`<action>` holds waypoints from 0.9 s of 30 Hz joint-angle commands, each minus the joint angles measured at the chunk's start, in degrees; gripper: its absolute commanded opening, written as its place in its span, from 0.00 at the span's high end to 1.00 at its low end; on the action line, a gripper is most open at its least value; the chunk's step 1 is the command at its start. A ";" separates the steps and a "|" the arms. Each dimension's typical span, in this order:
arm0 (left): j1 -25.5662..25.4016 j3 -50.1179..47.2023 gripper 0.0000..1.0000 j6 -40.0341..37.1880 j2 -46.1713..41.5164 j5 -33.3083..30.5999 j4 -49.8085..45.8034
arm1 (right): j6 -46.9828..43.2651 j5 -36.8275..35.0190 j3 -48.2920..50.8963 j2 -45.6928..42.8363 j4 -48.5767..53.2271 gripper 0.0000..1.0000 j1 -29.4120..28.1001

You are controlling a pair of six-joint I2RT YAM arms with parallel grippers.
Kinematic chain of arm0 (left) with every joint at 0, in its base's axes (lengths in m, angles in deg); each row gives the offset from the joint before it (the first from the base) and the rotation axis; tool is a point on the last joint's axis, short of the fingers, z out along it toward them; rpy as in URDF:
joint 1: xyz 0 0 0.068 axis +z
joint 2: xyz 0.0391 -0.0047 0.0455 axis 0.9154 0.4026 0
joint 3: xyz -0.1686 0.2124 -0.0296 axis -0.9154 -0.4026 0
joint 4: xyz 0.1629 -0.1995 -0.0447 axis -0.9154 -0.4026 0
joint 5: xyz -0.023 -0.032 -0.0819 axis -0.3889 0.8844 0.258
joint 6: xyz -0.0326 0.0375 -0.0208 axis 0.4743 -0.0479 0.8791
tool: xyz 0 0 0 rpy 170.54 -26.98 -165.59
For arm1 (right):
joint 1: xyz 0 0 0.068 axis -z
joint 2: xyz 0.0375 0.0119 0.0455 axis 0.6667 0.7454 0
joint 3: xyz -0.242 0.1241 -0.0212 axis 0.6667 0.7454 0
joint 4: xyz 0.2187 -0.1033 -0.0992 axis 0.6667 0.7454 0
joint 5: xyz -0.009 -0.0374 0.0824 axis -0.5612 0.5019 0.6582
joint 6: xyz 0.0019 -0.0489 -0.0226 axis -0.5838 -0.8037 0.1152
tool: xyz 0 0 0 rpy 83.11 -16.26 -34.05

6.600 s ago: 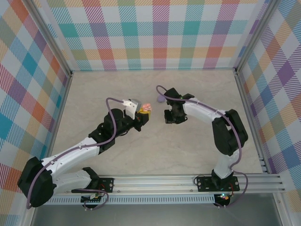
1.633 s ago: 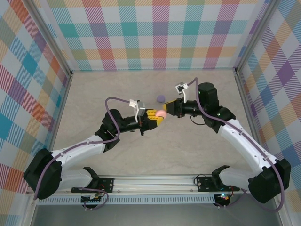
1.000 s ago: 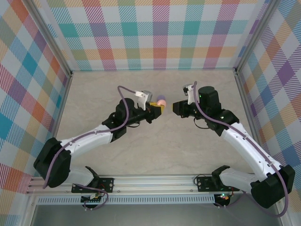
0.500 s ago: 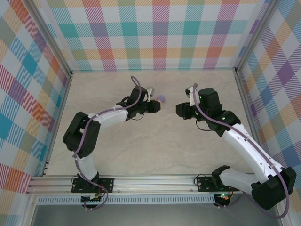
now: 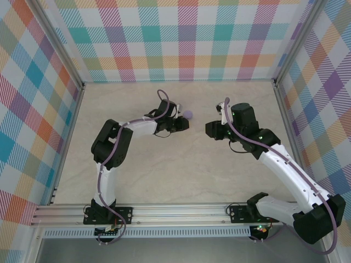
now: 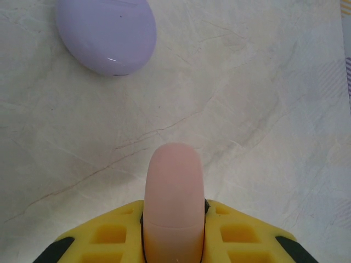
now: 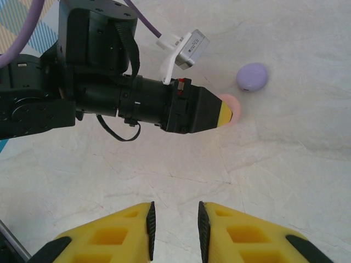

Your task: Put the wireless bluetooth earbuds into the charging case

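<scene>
Looking along the left wrist view, we find the left pincer [image 6: 173,224] closed on a smooth, pale pink, round-ended piece [image 6: 173,186]. The piece stands out past the yellow ribbed fingers [image 6: 241,238] at the bottom centre of the frame. The glossy lilac, pebble-shaped charging case [image 6: 107,35] lies closed on the pale marbled counter [image 6: 263,109] in the upper left corner. It is ahead of the pincer and off to its left, with bare counter between it and the pink tip, so the two do not touch. We cannot tell whether the pink piece rests on the counter or hangs just above it.

In the right wrist view, the charging case sits at the upper right. The pink tip held by the left pincer lies just below and left of it, near but apart. The right pincer [image 7: 174,222] shows at the bottom edge, its two yellow fingers drawn to a narrow gap with nothing between them. It is well apart from both the case and the pink piece.

In the top view, the case is a small lilac spot near the centre, just above and right of the left pincer's tip. The right pincer stands further right, facing the left one across bare counter.
</scene>
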 commanded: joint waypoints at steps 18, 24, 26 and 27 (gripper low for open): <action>0.63 7.51 0.59 1.50 6.70 0.40 -6.33 | -0.40 -1.34 -0.43 -2.15 1.19 0.67 -0.09; 0.68 5.38 0.35 -0.24 4.27 -2.52 -6.19 | -0.48 -2.56 -0.23 -1.92 1.29 0.65 -0.08; 0.63 4.99 0.33 -1.42 2.93 -4.06 -7.09 | -0.41 -3.39 -0.09 -1.83 1.48 0.65 -0.07; 0.70 4.77 0.32 -2.17 2.17 -5.27 -7.86 | -0.32 -4.05 -0.01 -1.83 1.57 0.65 -0.07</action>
